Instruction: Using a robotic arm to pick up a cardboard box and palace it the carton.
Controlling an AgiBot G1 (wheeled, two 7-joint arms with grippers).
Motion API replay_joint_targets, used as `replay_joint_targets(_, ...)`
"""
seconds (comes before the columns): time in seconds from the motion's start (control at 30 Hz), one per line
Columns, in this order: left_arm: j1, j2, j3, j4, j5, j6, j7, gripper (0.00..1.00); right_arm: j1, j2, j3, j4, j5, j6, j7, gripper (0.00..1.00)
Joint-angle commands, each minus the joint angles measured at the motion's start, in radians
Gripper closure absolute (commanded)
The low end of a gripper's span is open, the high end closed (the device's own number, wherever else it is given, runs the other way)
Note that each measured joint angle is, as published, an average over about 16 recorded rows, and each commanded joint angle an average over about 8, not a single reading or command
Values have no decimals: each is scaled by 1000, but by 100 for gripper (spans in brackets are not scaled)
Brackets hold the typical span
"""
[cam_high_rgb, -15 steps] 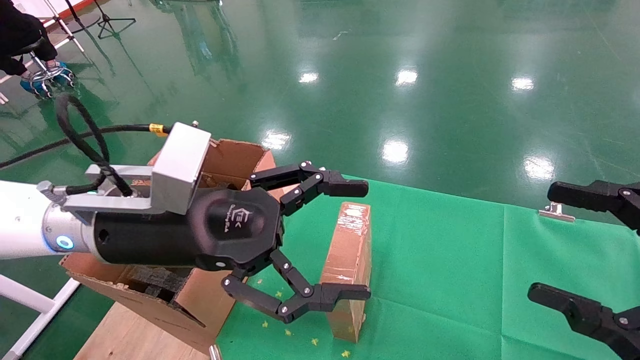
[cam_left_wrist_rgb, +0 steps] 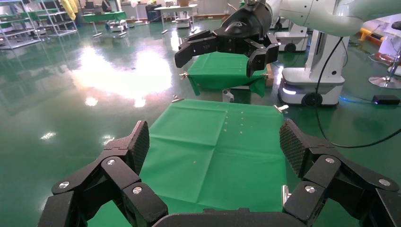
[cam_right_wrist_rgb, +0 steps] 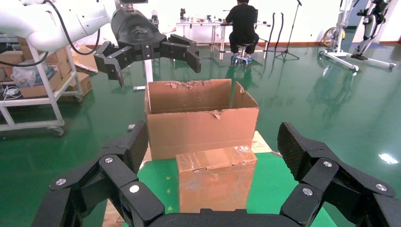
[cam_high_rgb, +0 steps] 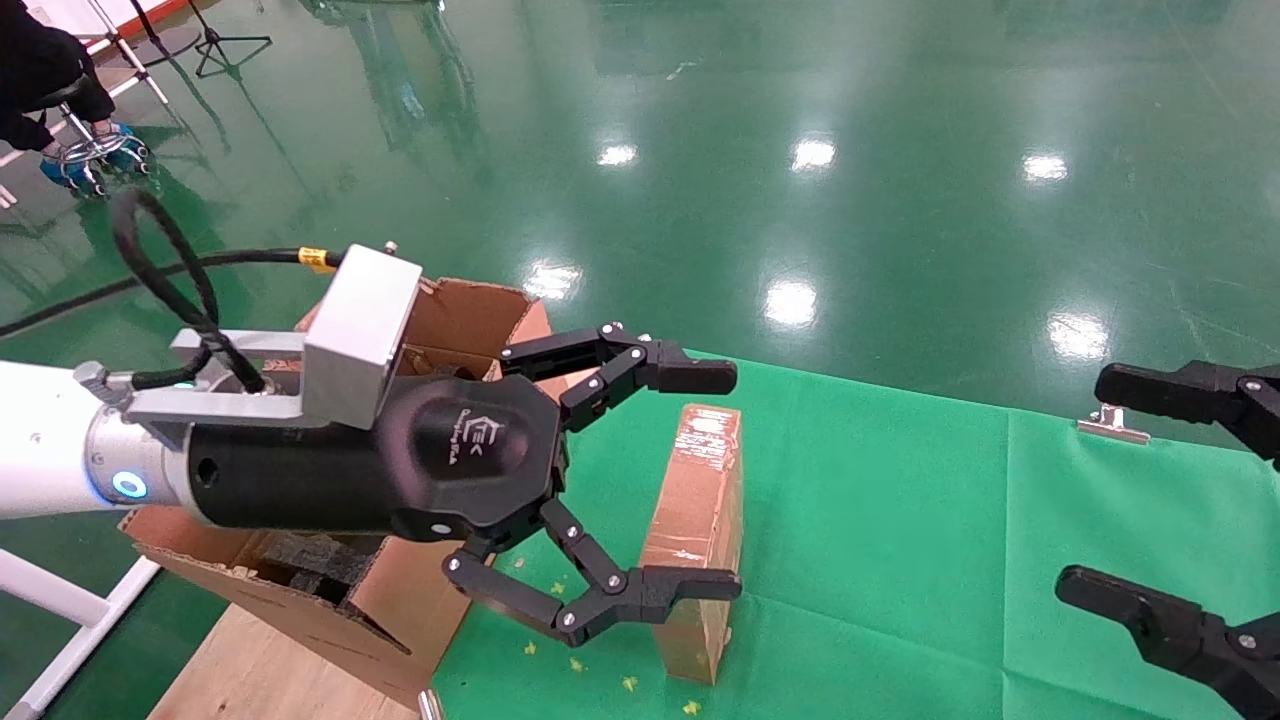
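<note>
The slim taped cardboard box (cam_high_rgb: 695, 520) stands on edge on the green cloth (cam_high_rgb: 900, 520), just right of the carton (cam_high_rgb: 470, 315). The carton's flaps are raised and black foam (cam_high_rgb: 310, 562) shows inside. The white robotic arm's left gripper (cam_high_rgb: 737, 481) is open and empty. It hovers high over the carton's near side, and its fingers overlap the box only in the head view. From the right wrist view the left gripper (cam_right_wrist_rgb: 146, 49) sits well above the carton (cam_right_wrist_rgb: 198, 118) and the box (cam_right_wrist_rgb: 215, 187). My right gripper (cam_high_rgb: 1100, 490) is open and empty at the right edge, facing the box.
A metal clip (cam_high_rgb: 1110, 425) holds the cloth at the far edge. Bare wooden tabletop (cam_high_rgb: 270, 670) shows under the carton. A person (cam_right_wrist_rgb: 243, 23) sits at a far table. A cart with boxes (cam_right_wrist_rgb: 33, 80) and another robot base (cam_left_wrist_rgb: 312, 85) stand on the green floor.
</note>
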Motion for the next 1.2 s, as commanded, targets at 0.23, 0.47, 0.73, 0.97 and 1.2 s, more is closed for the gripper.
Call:
replay_joint_targets(0.23,-44,-26,30,-26,94,-5,-29,0,0,0,0,0,0,0,0,87)
replay_joint_targets(0.47,-204,-45,130,-58,360,13,-138,0,0,0,0,0,0,0,0,100)
replay_joint_targets(0.73,-275,-27,165,-51,460,23,-176,0,0,0,0,0,0,0,0,100)
replay_joint_targets(0.97,-321,-14,202,-43,554,10,-280,0,0,0,0,0,0,1,0,100)
replay_joint_targets(1.2,-487,118,326,-27,764,48,-591,0,0,0,0,0,0,1,0,100)
